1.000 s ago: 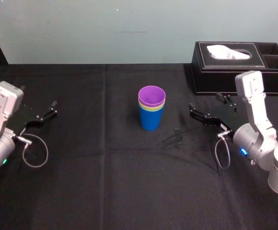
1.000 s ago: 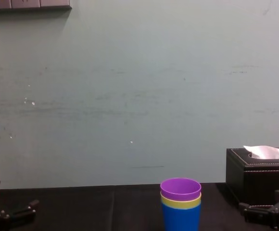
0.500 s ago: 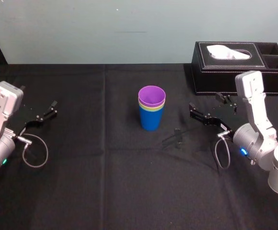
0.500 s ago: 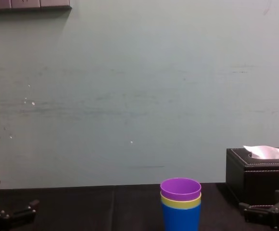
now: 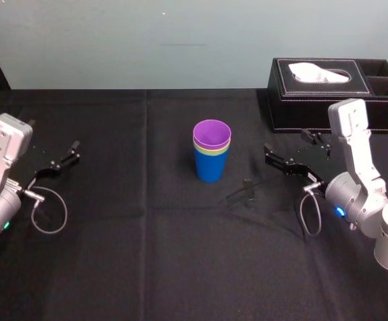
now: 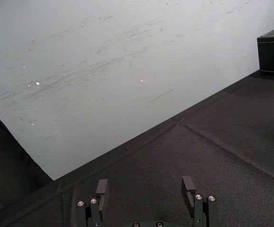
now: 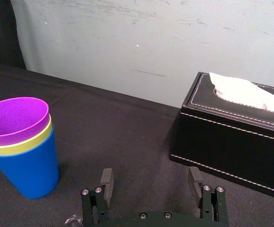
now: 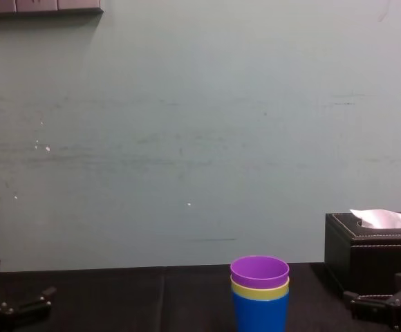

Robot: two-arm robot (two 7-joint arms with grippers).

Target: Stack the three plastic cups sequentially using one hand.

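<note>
Cups (image 5: 211, 159) found nested upright at table (image 5: 147, 254) ctr: purple in yellow-green in blue. Right gripper (image 7: 150, 177) held wide, empty, betw. stack & tissue box (image 5: 334, 90). Left gripper (image 6: 145, 185) wide, empty, far left.

I'm looking at a black-clothed table (image 5: 147, 261), with a crease (image 5: 146, 154) running front to back left of centre. Two things stand on it. Near the middle is the blue cup (image 5: 211, 167), upright, with the yellow-green cup (image 5: 212, 152) and the purple cup (image 5: 212, 134) nested inside. At the far right is a black tissue box (image 5: 328, 103), a white tissue (image 5: 320, 72) poking from its top, well apart from the cups.
</note>
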